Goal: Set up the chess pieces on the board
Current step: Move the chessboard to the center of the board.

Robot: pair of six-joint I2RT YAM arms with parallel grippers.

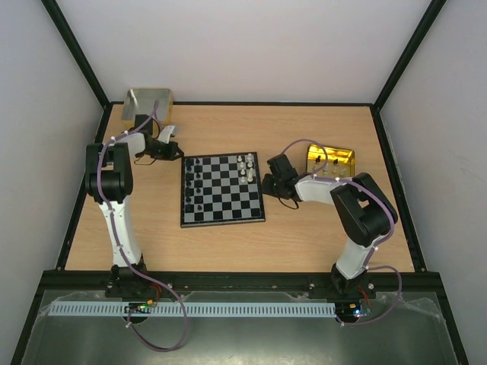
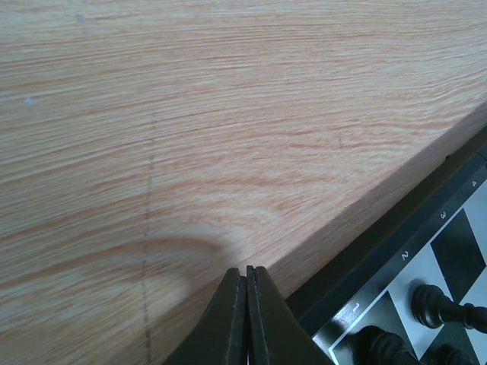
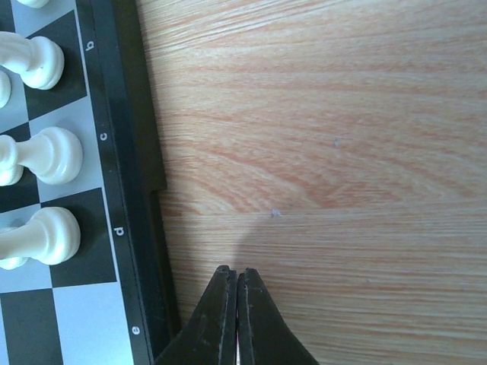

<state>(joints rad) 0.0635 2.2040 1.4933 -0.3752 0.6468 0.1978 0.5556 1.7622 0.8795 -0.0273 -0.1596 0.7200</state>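
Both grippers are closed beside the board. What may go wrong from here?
The right gripper is shut close to the edge of the board; a sideways move might shove it and topple the white pieces just inside. The left gripper, also shut, sits near the corner by the black pieces and could knock them over.

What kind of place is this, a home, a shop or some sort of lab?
Probably a lab robot test cell: left arm and right arm mounted at a wooden table, plain white walls in black framing, a chessboard as prop.
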